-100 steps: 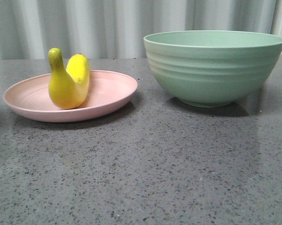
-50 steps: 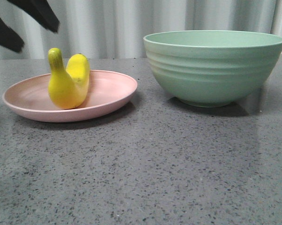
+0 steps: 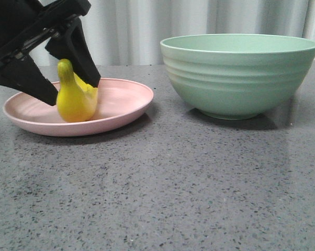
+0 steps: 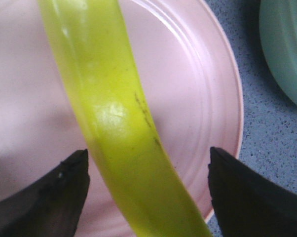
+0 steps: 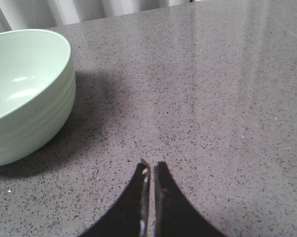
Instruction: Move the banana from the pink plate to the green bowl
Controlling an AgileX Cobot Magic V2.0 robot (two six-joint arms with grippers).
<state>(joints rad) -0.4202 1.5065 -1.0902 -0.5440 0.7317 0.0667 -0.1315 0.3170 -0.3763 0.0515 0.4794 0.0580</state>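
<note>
Banana [image 3: 75, 99] sits in pink plate [image 3: 121, 107], stem end up, left of green bowl [image 3: 236, 76] on grey speckled table [image 3: 173, 183]. Left gripper [image 3: 68, 86] lowered over plate, fingers [image 4: 59, 197] spread wide either side of banana, touching it. Right gripper [image 5: 149, 170] above bare table near bowl, fingertips pressed together, holding nothing.

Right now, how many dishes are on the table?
2. The pink plate sits on the left, holding the banana, with the left end effector open around it. The green bowl stands to the right. Nothing else shows in these views.
</note>
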